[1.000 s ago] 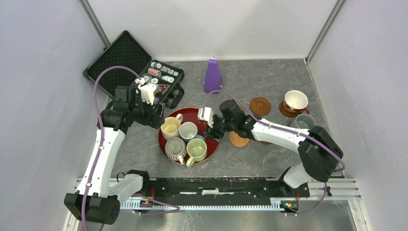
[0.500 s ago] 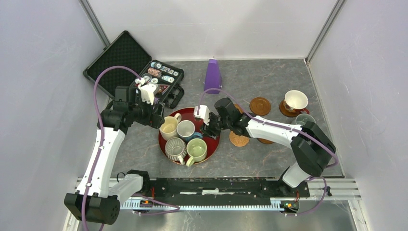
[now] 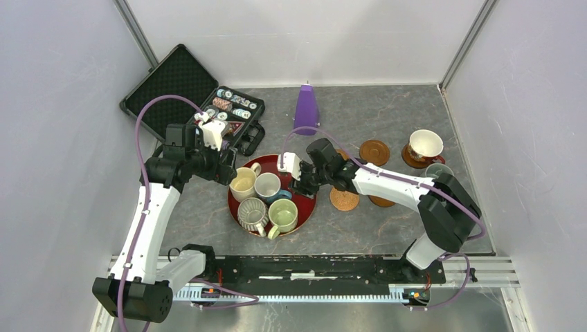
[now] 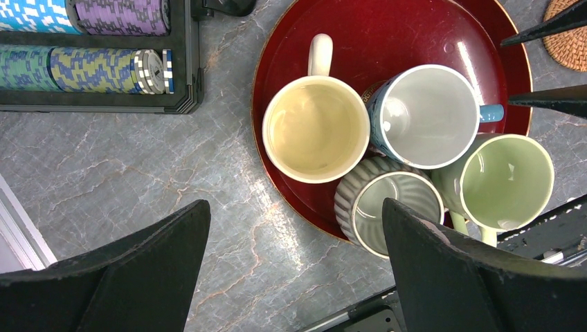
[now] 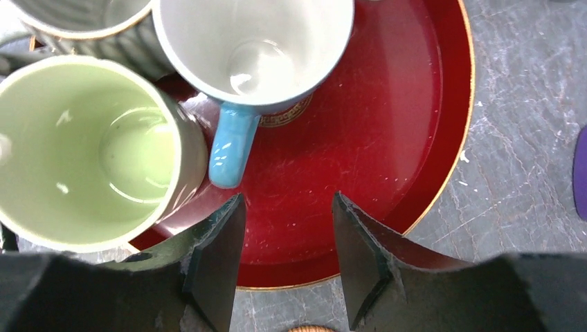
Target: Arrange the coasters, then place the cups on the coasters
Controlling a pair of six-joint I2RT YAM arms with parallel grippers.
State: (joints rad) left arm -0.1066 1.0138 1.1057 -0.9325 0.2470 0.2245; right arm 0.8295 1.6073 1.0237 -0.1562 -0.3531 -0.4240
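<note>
Four cups stand on the red tray [image 3: 305,207]: cream-yellow [image 3: 244,183], white with a blue handle [image 3: 268,187], ribbed grey [image 3: 252,213] and pale green [image 3: 283,214]. My right gripper [image 5: 288,200] hovers open over bare tray, just short of the blue handle [image 5: 228,149], holding nothing. My left gripper [image 4: 296,207] is wide open above the tray's left edge, over the cream cup [image 4: 316,129]. A patterned white cup [image 3: 425,145] sits on a dark coaster at the right. A grey-blue cup [image 3: 438,171] is partly hidden by the right arm. A dark coaster [image 3: 374,152] and a woven coaster [image 3: 344,200] lie bare.
An open black case of poker chips [image 3: 232,111] lies at the back left, close to my left arm. A purple cone [image 3: 305,109] stands behind the tray. Another dark coaster [image 3: 382,202] peeks out under my right forearm. Walls close in on both sides.
My right gripper has moved left and further over the tray, toward the blue-handled cup. The left arm has stayed put; the cream and blue-handled cups have shifted slightly left.
</note>
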